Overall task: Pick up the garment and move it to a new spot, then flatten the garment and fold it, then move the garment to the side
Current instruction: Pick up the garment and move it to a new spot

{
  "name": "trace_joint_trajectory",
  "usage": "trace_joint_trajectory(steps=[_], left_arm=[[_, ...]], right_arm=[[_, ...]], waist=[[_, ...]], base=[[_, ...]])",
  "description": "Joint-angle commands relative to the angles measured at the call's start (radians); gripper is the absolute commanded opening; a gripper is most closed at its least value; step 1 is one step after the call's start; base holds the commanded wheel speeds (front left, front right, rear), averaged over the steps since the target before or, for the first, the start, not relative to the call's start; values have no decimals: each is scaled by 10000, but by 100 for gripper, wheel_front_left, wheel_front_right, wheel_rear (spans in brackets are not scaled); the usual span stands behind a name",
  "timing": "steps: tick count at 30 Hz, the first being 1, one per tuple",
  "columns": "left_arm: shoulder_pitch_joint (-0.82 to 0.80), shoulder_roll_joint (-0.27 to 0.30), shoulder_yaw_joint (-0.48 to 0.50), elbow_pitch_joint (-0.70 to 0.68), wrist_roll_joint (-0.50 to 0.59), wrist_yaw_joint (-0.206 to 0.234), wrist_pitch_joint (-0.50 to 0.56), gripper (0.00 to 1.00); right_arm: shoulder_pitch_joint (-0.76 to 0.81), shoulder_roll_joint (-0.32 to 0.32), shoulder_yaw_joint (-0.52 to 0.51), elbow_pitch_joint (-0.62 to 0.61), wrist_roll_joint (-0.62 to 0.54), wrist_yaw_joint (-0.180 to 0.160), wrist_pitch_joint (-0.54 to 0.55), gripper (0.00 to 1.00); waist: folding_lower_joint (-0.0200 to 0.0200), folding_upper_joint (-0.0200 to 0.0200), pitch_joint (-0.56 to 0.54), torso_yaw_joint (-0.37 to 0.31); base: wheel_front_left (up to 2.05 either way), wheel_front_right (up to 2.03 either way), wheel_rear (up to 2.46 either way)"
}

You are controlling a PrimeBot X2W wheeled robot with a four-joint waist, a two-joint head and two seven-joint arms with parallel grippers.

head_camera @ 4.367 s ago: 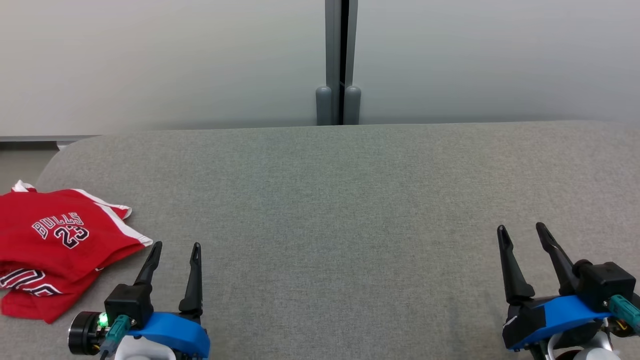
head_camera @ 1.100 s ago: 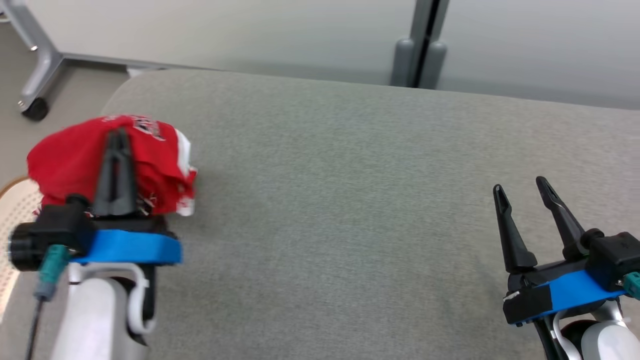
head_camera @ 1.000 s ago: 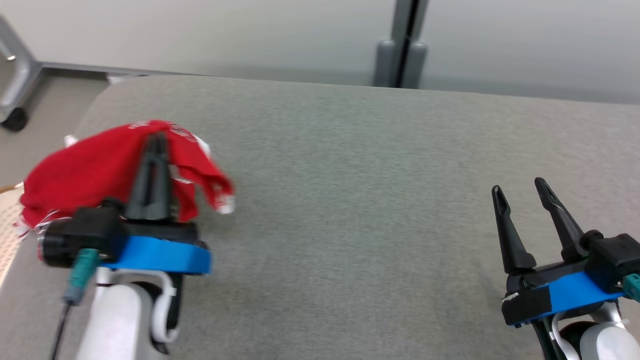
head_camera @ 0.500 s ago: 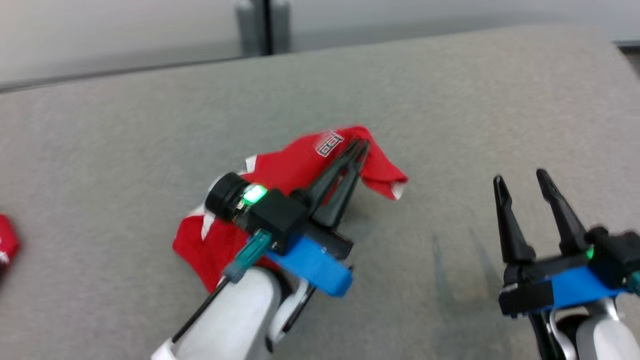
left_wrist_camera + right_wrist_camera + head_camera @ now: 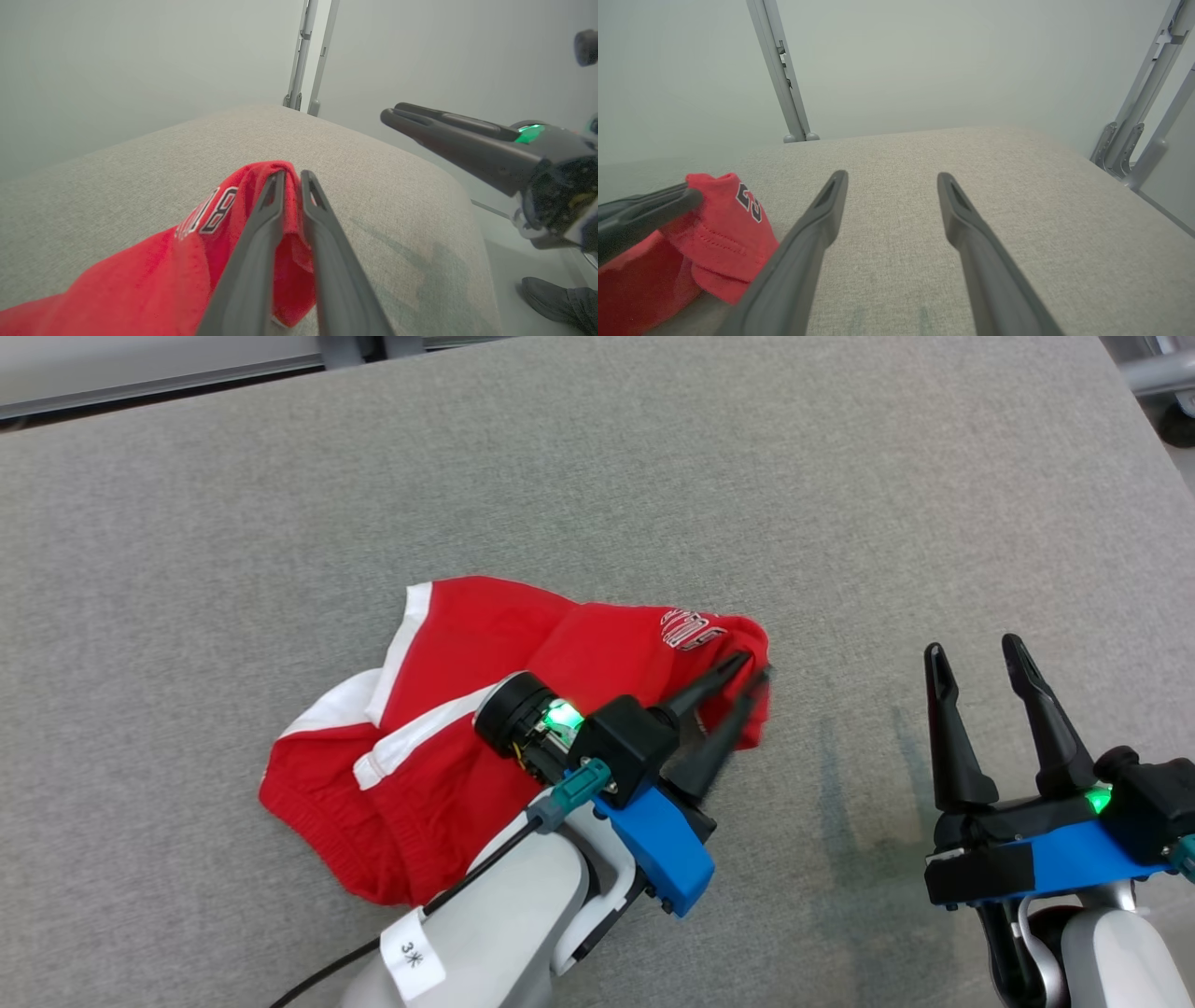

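The garment [image 5: 439, 728], red with white trim and black lettering, lies crumpled on the grey padded surface [image 5: 653, 476] near its middle. My left gripper [image 5: 754, 672] reaches over it from the lower left and is shut on a raised fold at the garment's right end. In the left wrist view the fingers [image 5: 261, 233] stand almost together with red cloth [image 5: 187, 261] pinched between them. My right gripper [image 5: 971, 649] stands open to the right of the garment, apart from it, nothing between its fingers [image 5: 822, 214]. The garment's fold [image 5: 724, 219] shows at the right wrist view's left.
The grey surface has bare room behind and to the right of the garment; its right edge [image 5: 1134, 439] is rounded. Grey metal posts [image 5: 780, 70] and a pale wall stand behind. A person's shoe [image 5: 551, 291] is on the floor past the surface's end.
The head camera has swung. My left gripper carried the garment from the surface's left end to its middle and lowered it; most of the cloth now rests on the surface. The right gripper stayed open.
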Motion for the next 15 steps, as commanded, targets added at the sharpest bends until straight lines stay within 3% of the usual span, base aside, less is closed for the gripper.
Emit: trace_joint_trajectory(steps=[1,7,15], left_arm=[[-231,56,-77,18,-34,-15,-182,100],[-68,211,21,-331,76,188,-1071,100],[639,885,1173,-1040,-182,1238,-1544,100]], right_arm=[[-156,15,-5,87,47,1,-93,100],[-185,15,-2,340,-50,2,-186,100],[95,13,-63,176,-299,1,141,100]], waist=[[-2,-3,-20,58],[-2,-3,-536,515],[-2,-3,-1331,1400]], base=[[0,0,0],[0,0,0],[0,0,0]])
